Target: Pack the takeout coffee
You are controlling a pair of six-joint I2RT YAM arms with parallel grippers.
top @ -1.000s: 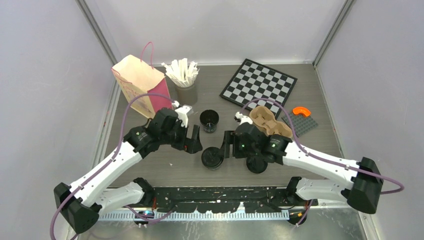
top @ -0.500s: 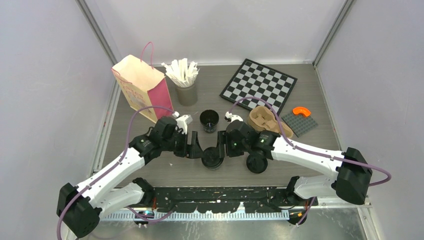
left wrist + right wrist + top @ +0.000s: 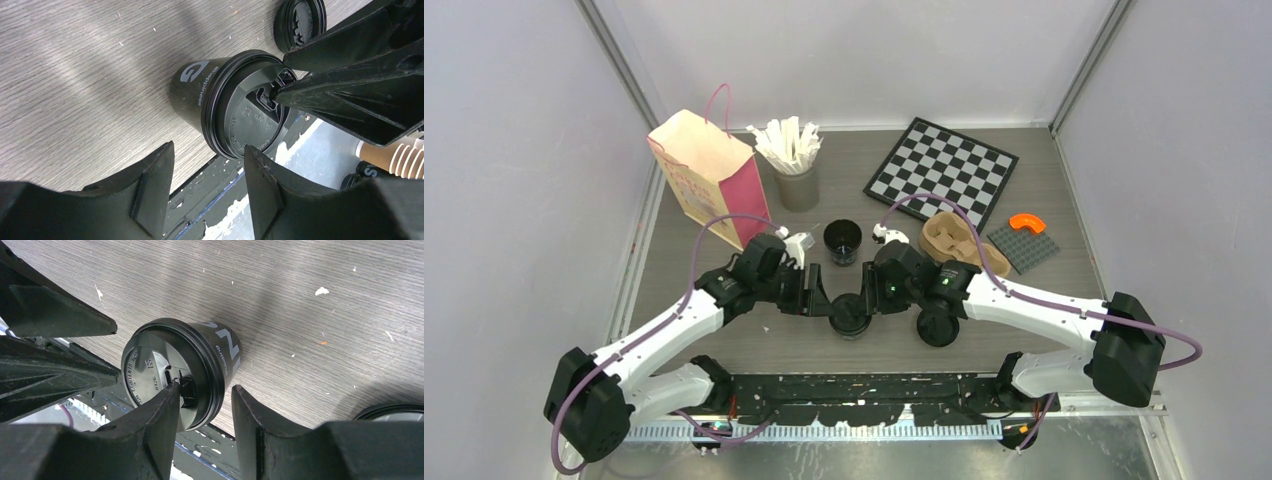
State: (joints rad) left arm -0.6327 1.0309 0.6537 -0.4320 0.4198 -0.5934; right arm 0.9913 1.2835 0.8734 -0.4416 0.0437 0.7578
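The lidded black cup stands on the surface close to its near edge, hemmed in from both sides. The left gripper sits just to its left, jaws partly spread and holding nothing; in the left wrist view their gap frames the lid's near rim and the table edge. The right gripper straddles the cup's rim from the right, one finger resting on the lid by the sip tab and the other just beside the cup wall. I cannot tell whether it is pinching.

An open black cup stands just beyond the two grippers, and a black lid lies near on the right under the right arm. Farther off are the brown pulp carrier, a chessboard, a grey studded plate bearing an orange piece, a grey cup of white stirrers and a pink paper bag.

The cup wall carries a grey "G" and "#happiness"; the lid is embossed "CONTENTS".
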